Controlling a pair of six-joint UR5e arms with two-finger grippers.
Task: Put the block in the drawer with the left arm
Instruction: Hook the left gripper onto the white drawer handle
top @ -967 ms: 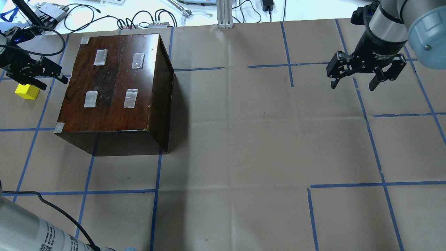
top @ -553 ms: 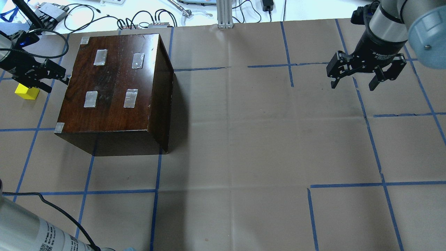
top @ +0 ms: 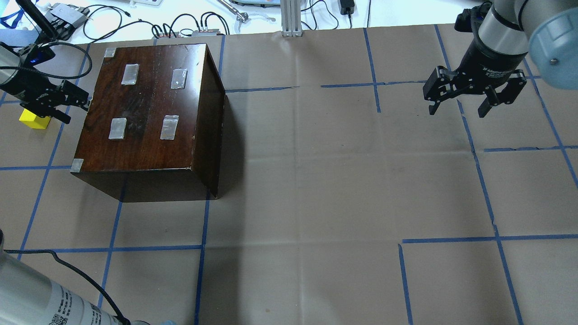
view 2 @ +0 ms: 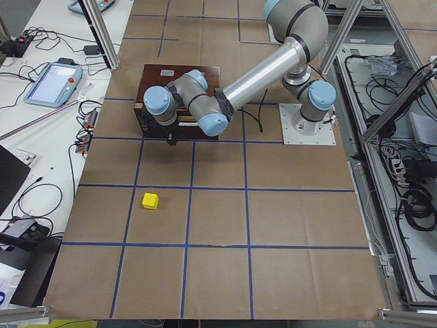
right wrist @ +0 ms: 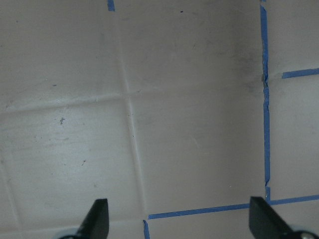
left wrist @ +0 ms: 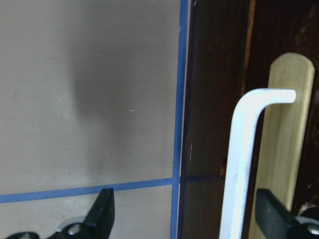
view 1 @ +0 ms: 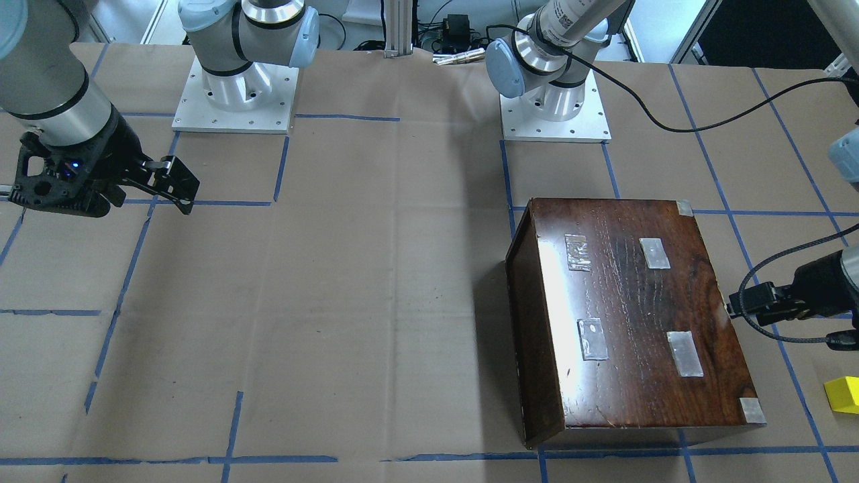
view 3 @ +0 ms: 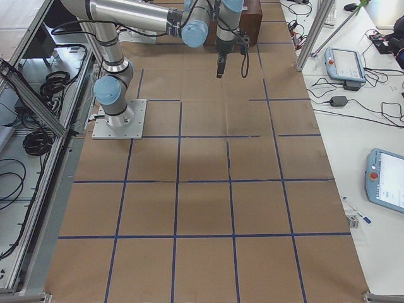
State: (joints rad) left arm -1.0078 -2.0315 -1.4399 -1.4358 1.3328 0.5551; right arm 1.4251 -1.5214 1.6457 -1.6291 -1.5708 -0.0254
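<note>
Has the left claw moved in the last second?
Yes. The left claw has edged right, toward the cabinet's side.

Bright, even light from above fills every view. The glossy cabinet point(view 1: 631, 315) top carries a white glare streak in the front-facing view and throws a soft shadow across the table point(top: 316, 180) in the overhead one. The left wrist view is sharp, its near white handle point(left wrist: 242, 164) clear-edged.
</note>
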